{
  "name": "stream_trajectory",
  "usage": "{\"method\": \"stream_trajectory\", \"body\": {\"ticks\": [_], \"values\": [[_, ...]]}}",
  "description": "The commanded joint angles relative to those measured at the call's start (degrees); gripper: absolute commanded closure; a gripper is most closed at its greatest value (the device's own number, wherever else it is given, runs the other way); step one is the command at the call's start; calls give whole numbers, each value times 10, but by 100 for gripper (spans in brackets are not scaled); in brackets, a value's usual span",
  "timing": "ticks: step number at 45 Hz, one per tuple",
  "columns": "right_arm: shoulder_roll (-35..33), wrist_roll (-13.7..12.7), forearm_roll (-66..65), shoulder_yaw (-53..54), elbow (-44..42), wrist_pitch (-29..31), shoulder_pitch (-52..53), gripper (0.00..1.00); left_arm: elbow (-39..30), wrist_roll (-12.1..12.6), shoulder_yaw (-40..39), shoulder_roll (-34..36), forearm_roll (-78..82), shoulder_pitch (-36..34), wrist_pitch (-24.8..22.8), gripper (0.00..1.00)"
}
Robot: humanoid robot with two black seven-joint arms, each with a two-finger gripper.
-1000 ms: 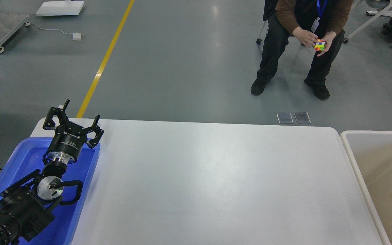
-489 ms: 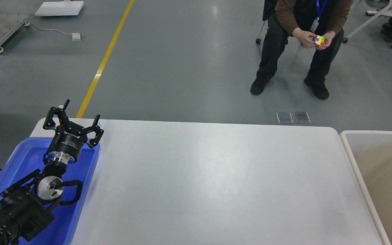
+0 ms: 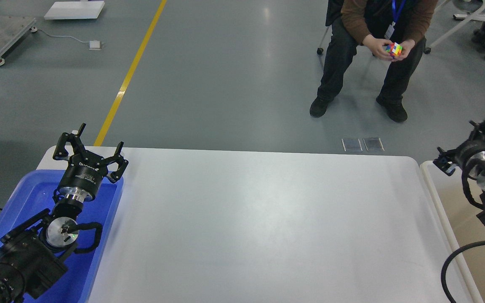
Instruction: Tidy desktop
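Observation:
The white desktop (image 3: 267, 223) fills the middle of the head view, and no loose item shows on it. My left gripper (image 3: 91, 146) is open and empty. It hovers over the far right corner of the blue tray (image 3: 23, 191) at the desktop's left end. My right gripper (image 3: 461, 141) is open and empty. It is raised above the far left corner of the beige bin (image 3: 430, 176) at the desktop's right end. My right arm hides much of the bin's inside.
A seated person (image 3: 373, 50) turns a colour cube (image 3: 394, 49) on the floor beyond the desktop. A yellow floor line (image 3: 129, 75) runs at far left. A black cable (image 3: 453, 261) of my right arm loops over the bin's left wall.
My right arm has risen out of the beige bin from the lower right edge, up to the bin's far left corner. The pale item beside it a second ago no longer shows. The left arm is still.

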Motion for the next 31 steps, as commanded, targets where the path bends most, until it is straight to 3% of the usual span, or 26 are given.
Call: {"method": "stream_trajectory", "body": {"ticks": [1,11,16,31], "values": [[52,1,31,47,50,55,50,0,0,0,0,0,0,0,0,0],[145,1,31,48,75,61,58,0,0,0,0,0,0,0,-1,0],[193,1,37,55,78,93,57,0,0,0,0,0,0,0,0,0],[193,2,64,81,90,140,27,0,0,0,0,0,0,0,0,0]]}}
